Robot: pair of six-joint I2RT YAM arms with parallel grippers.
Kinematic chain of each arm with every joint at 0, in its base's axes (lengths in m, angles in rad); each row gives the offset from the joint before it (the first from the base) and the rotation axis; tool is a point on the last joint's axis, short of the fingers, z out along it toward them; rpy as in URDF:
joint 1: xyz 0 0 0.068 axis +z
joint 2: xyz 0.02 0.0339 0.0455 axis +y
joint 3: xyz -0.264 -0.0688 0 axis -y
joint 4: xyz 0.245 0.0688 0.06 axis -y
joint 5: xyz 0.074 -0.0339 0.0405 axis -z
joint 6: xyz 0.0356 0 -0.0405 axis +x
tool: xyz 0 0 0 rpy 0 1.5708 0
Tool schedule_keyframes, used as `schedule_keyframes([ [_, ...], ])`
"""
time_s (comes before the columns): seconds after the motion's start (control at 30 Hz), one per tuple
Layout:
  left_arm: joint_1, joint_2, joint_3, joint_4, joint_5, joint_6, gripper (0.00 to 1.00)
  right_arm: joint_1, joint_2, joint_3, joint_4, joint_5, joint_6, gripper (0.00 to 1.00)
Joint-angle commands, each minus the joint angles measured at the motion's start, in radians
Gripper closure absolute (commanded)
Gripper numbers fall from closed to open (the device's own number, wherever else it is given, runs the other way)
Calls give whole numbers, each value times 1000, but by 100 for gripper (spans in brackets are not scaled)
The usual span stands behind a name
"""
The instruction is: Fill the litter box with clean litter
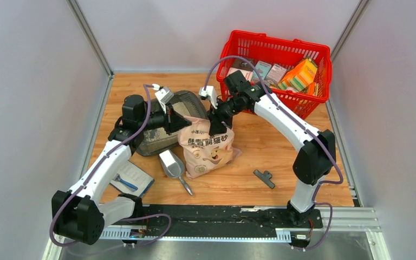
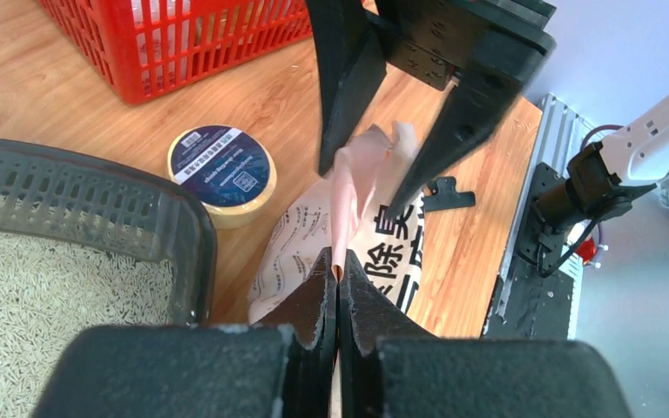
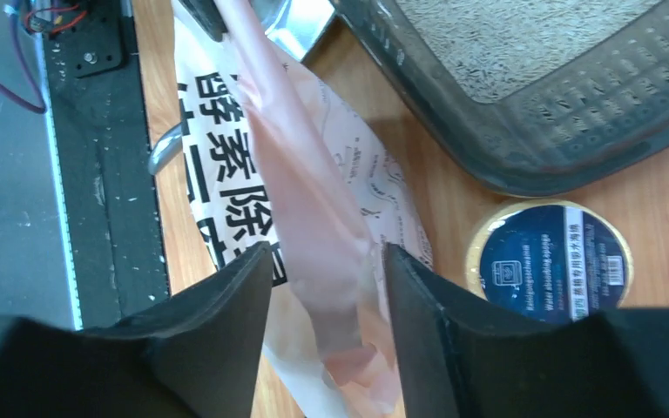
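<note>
Your left end effector [image 2: 338, 277] pinches the litter bag's [image 2: 392, 252] top edge shut; your right end effector [image 3: 327, 261] straddles that edge, jaws apart.
The bag sits on the counter [image 1: 260, 146], just beside the litter box [image 1: 190, 104], which holds pale litter [image 2: 43, 305].

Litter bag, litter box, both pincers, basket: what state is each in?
Litter bag: standing, top edge pinched.
Litter box: partly filled with clean litter.
Left pincer: shut on the bag's top edge.
Right pincer: open, straddling the bag's top.
Red basket: holds packages.
</note>
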Motion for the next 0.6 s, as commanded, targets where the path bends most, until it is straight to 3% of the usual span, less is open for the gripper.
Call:
schedule_keyframes([
  [0.0, -2, -46, 8, 46, -2, 4, 100, -6, -15, 64, 69, 79, -22, 55],
  [0.07, -2, -49, 25, -17, -3, 55, 100, -6, -30, 77, 97, 115, -30, 72],
  [0.13, -2, -46, 42, -69, -6, 110, 94, -5, -47, 94, 102, 116, -45, 79],
  [0.2, -2, -48, 74, -161, -14, 208, 79, -6, -61, 114, 102, 100, -72, 88],
  [0.23, -2, -49, 86, -192, -18, 242, 63, -6, -78, 114, 100, 80, -83, 91],
  [0.3, -2, -56, 134, -282, -41, 369, 53, 6, -95, 114, 89, 63, -132, 99],
  [0.33, -3, -69, 148, -305, -49, 409, 37, 15, -110, 112, 71, 60, -154, 100],
  [0.37, -2, -77, 174, -333, -64, 485, 32, 32, -119, 111, 62, 60, -177, 100],
  [0.4, -3, -88, 183, -338, -74, 523, 29, 41, -125, 109, 53, 63, -207, 100],
  [0.57, -37, -135, 240, -341, -130, 757, 27, 74, -162, 114, 49, 86, -220, 100],
])
